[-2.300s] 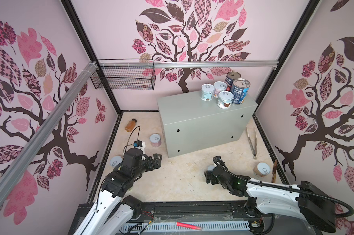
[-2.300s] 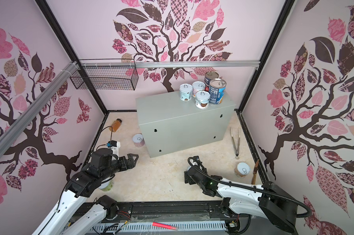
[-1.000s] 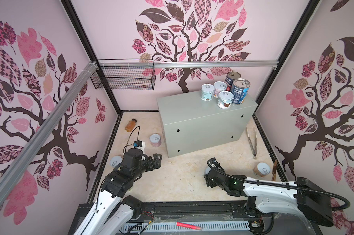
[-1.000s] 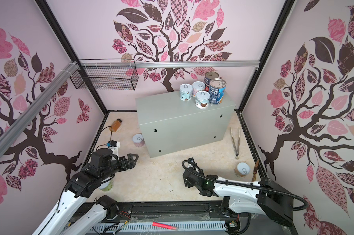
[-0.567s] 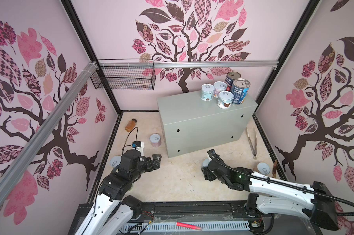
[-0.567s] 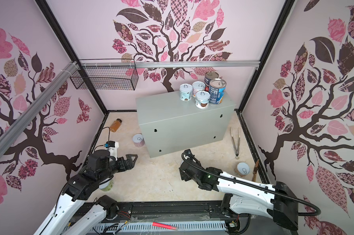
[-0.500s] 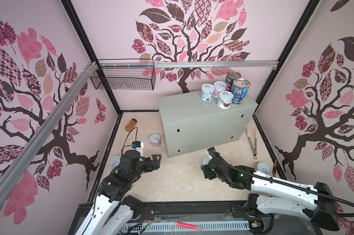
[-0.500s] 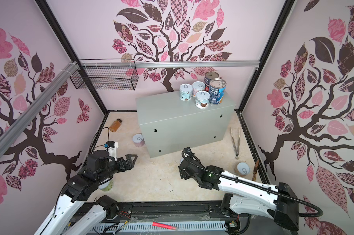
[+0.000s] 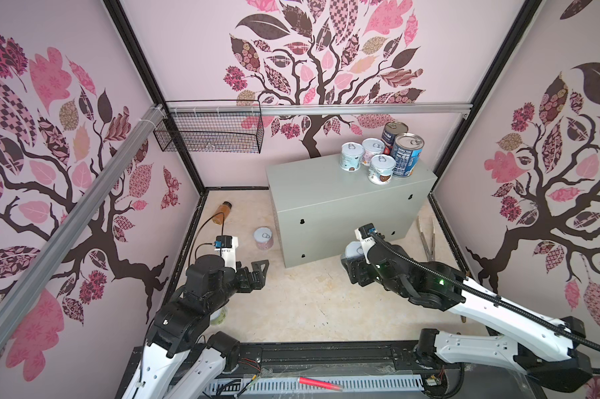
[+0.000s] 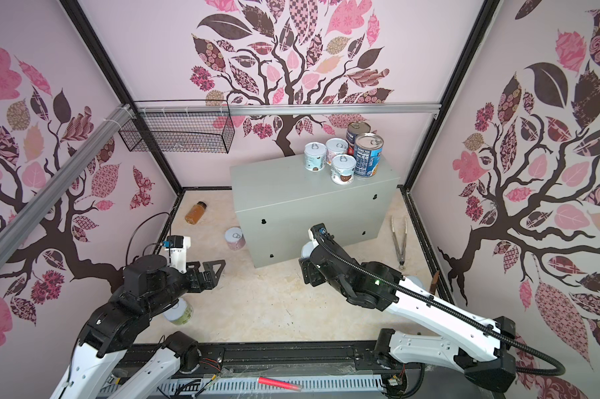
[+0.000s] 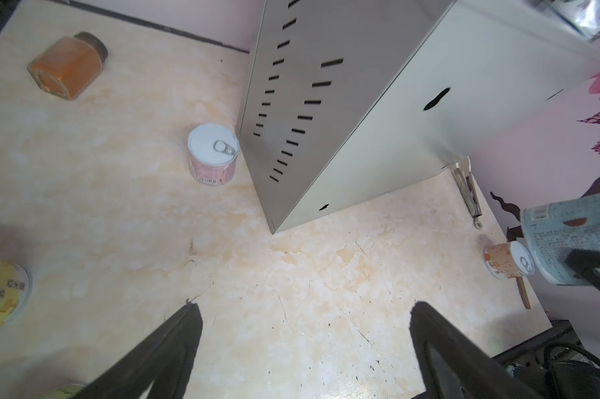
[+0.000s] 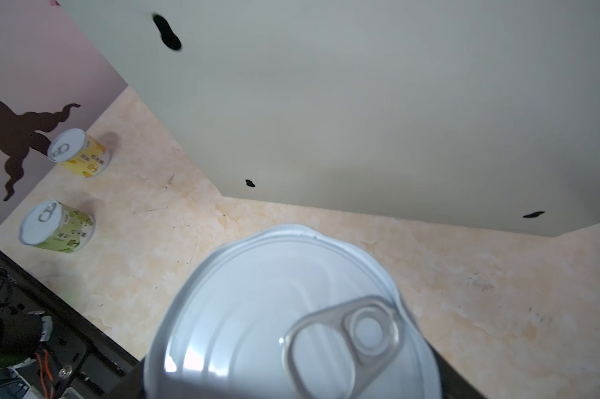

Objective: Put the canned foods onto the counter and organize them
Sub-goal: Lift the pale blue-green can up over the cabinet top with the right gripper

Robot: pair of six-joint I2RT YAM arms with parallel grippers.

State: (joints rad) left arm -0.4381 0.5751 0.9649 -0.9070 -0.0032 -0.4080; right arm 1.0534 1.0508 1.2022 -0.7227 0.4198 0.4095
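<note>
Right claw [image 9: 351, 257] clamped on white-lidded can [image 12: 274, 311], at 6 o'clock of worktop [image 9: 326, 179]. Left claw [image 11: 302, 311] spread wide, empty, over floor [image 9: 291, 304].

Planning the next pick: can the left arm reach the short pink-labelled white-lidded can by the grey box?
Probably yes: the open left gripper faces the short pink-labelled can across bare floor.

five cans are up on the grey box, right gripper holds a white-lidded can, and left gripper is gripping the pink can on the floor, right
One slip: the left gripper is open and empty. The left wrist view shows its jaws spread over bare floor, the pink can standing apart. Five cans on the grey box and the right gripper holding the white-lidded can are right.
</note>
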